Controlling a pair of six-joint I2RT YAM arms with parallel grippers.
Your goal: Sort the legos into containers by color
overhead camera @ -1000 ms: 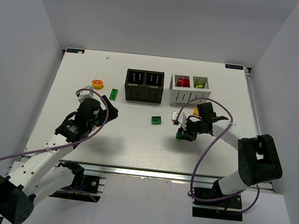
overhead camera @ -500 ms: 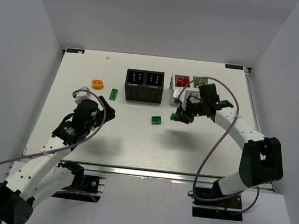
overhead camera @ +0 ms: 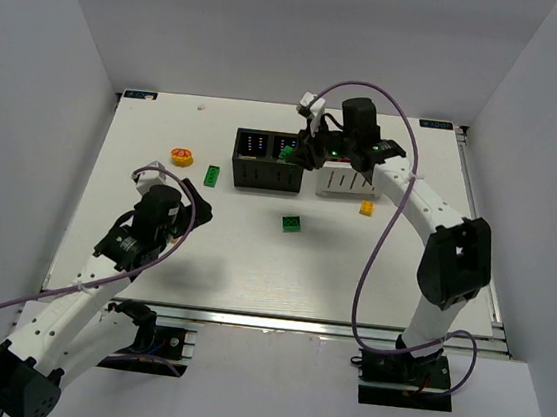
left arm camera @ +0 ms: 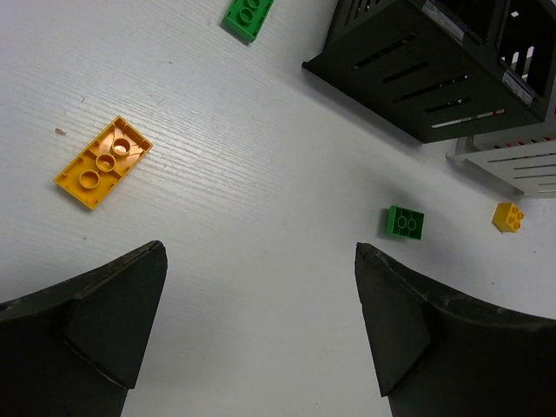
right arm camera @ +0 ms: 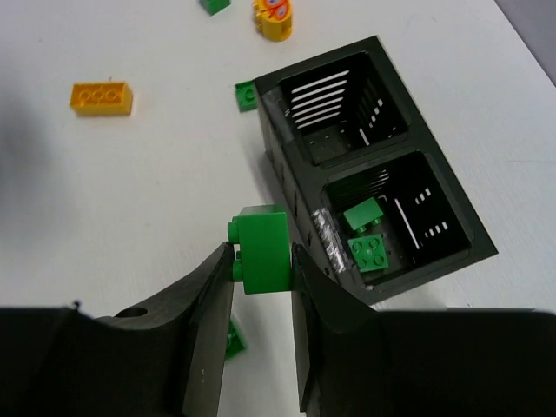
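Note:
My right gripper [overhead camera: 302,156] is shut on a green brick [right arm camera: 263,249] and holds it above the front edge of the black container [overhead camera: 269,161], by its right compartment. That compartment [right arm camera: 387,228] holds two green bricks [right arm camera: 368,253]; the other one looks empty. The white container [overhead camera: 354,180] is partly hidden by my right arm. My left gripper [left arm camera: 261,261] is open and empty above bare table. Loose on the table are a green brick [overhead camera: 291,224], a green brick [overhead camera: 212,174], an orange round piece [overhead camera: 182,156], a small orange brick [overhead camera: 368,208] and an orange plate [left arm camera: 102,162].
White walls enclose the table on the left, right and back. The right arm arches over the white container. The left arm reaches over the table's left half, short of the black container.
My right gripper has lifted the green brick from the table's middle right and carried it back and left to the black container. The left arm has drawn back slightly.

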